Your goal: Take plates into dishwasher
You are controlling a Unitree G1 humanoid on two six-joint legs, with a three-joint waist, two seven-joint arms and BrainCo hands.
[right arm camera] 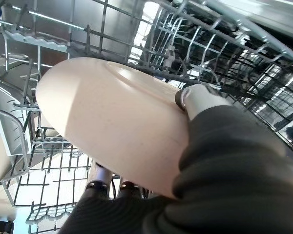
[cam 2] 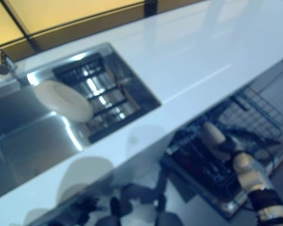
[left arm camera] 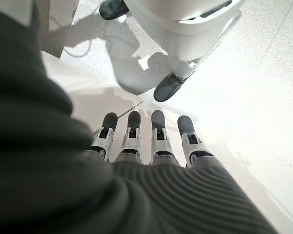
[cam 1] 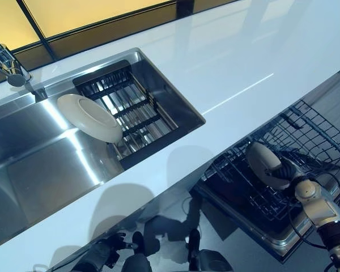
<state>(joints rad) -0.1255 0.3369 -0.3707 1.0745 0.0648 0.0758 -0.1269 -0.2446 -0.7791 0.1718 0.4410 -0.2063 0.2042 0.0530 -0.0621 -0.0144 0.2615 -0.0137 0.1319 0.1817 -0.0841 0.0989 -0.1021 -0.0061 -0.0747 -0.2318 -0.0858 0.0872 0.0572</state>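
My right hand (cam 1: 287, 168) is shut on a cream plate (cam 1: 264, 164) and holds it on edge over the dark wire dishwasher rack (cam 1: 306, 127) at the lower right. In the right wrist view the plate (right arm camera: 112, 122) fills the middle, pinched by the thumb (right arm camera: 195, 97), with the rack's wires (right arm camera: 49, 146) close around it. A second cream plate (cam 1: 89, 117) leans on a black drying rack (cam 1: 130, 107) in the steel sink (cam 1: 39, 164). My left hand (left arm camera: 146, 141) hangs low beside the counter, fingers straight, empty.
A white counter (cam 1: 243, 62) runs between the sink and the pulled-out dishwasher rack. A steel tap (cam 1: 8, 65) stands at the sink's far left. A dark window frame (cam 1: 102, 28) lines the back. A speckled floor (left arm camera: 263, 87) lies below.
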